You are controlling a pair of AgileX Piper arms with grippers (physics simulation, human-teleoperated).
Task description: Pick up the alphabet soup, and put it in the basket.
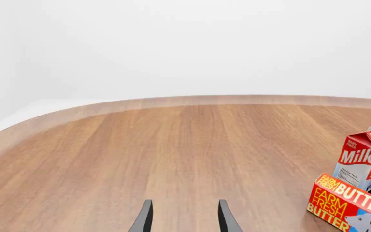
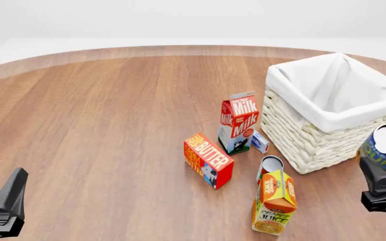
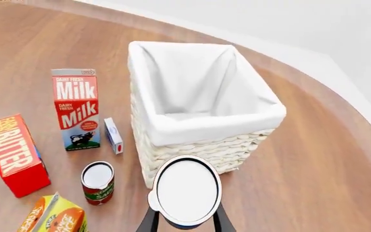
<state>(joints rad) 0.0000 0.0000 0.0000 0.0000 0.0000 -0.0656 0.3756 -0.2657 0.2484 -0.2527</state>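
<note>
Already the right gripper (image 3: 185,223) clamps its fingers around the alphabet soup (image 3: 187,191), a rigid, smooth-walled can likely to slip; the left gripper (image 1: 184,217) is open.

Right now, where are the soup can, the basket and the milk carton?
soup can (image 3: 187,191), right wrist view, its white top, held in the right gripper.
basket (image 2: 300,135), front view, its woven front wall.
milk carton (image 2: 240,123), front view, its red front face.
</note>
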